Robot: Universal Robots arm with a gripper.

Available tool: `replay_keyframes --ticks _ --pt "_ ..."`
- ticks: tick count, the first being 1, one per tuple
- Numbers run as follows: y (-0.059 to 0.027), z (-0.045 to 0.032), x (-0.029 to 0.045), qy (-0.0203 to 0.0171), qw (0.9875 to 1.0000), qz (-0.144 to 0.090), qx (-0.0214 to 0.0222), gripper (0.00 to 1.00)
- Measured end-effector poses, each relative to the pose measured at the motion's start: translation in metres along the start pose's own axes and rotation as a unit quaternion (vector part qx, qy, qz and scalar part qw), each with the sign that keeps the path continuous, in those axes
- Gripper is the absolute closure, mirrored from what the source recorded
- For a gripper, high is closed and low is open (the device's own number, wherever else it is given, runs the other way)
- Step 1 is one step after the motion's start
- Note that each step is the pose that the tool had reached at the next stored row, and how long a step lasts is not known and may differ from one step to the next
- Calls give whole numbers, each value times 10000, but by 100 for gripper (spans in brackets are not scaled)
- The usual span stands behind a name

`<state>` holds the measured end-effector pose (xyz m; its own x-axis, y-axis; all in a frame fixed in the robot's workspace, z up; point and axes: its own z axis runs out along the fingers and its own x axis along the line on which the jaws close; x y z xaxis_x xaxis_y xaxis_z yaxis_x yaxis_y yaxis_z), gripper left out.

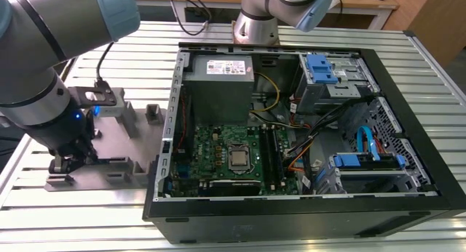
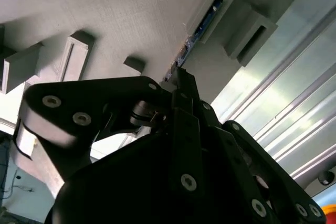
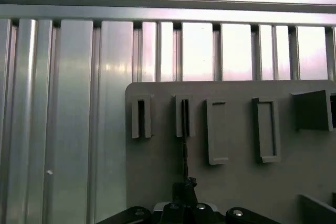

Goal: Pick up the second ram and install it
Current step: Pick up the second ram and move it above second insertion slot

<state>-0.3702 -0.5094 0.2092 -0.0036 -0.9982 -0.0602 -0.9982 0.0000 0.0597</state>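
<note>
- There were two arms (image 1: 40, 72), with one gripper (image 3: 185, 186) in view.
- There was one ram (image 2: 201, 24).
- There was one grey plate (image 1: 138, 148); in the first wrist view, four slotted holders (image 3: 141, 117) stood in a row on it.
- There was one case (image 1: 291, 219), which held one motherboard (image 1: 211, 148), one socket (image 1: 239, 157) and one power supply (image 1: 222, 91).
- Two blue brackets (image 1: 321, 68) sat inside the case.
- There was one table (image 1: 73, 219).

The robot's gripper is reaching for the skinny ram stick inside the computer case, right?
Not quite. The gripper is at the ram stick, but the stick stands in a grey holder plate outside the computer case, on the exterior view's left. The exterior view shows this.
</note>
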Motion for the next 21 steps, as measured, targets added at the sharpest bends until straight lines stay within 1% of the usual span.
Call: replay_keyframes --ticks 2,9,11,12,13,15,16,21 --pt "0 0 1 -1 10000 -52 -3 93" --pt "-1 1 1 -3 10000 -53 -3 92" --pt "-1 1 1 -3 10000 -53 -3 79" --pt "-1 1 1 -3 10000 -53 -3 79" --pt "0 1 1 -3 10000 -53 -3 73" --pt "0 1 1 -3 10000 -53 -3 73" --pt "-1 1 1 -3 10000 -53 -3 67" --pt "-2 10 -9 -4 10000 -52 -3 67"
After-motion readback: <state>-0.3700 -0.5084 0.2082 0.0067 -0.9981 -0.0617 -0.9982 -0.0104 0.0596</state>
